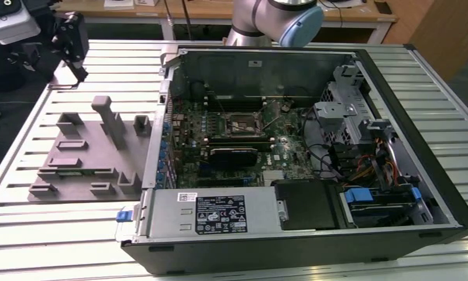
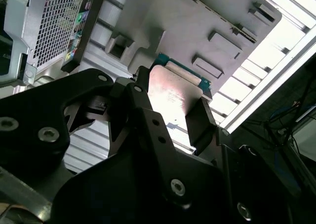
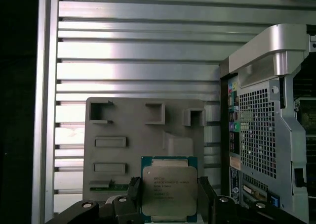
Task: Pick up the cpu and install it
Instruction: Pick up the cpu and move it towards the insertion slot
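Black matte end effector [image 2: 170, 103] is clamped on the cpu [image 3: 169, 187]; I see its flat square silvery lid and green rim, lifted above the moulded grey tray [image 3: 128, 130] on the ribbed aluminium counter [image 3: 138, 51].

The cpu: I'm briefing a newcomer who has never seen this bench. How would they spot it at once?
Start at the open black computer case and the grey plastic fixture tray beside it. In both wrist views, the black gripper clamps the cpu, a small flat square chip. Its silvery metal top and green rim set it apart from the plain grey tray.
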Controlling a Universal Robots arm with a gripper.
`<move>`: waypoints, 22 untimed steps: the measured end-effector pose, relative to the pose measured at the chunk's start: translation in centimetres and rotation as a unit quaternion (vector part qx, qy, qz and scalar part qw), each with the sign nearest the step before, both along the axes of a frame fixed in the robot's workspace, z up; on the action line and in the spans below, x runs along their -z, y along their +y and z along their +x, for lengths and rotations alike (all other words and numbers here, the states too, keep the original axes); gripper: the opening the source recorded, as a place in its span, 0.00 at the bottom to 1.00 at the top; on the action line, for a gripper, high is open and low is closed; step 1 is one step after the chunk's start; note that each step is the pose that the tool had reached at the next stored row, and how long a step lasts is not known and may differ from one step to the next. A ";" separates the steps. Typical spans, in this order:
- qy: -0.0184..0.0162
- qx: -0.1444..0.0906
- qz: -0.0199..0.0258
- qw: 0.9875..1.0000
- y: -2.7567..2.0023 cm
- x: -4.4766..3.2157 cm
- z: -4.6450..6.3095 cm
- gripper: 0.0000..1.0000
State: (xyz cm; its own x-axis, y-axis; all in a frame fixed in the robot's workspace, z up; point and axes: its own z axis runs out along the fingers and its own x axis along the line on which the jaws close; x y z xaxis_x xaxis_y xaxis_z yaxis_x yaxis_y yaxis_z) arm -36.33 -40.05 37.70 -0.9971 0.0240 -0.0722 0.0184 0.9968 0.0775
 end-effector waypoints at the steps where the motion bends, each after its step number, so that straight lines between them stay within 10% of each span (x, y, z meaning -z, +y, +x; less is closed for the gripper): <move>1: 0.000 0.000 0.000 1.000 0.00 0.00 0.1 0.54; 22: 0.000 0.000 0.000 1.000 0.00 0.00 3.6 0.54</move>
State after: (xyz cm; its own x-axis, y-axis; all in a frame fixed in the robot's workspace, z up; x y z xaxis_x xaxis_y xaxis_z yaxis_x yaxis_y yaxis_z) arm -32.73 -40.05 37.70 -0.9971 0.0241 -0.0722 0.0184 0.9968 0.0784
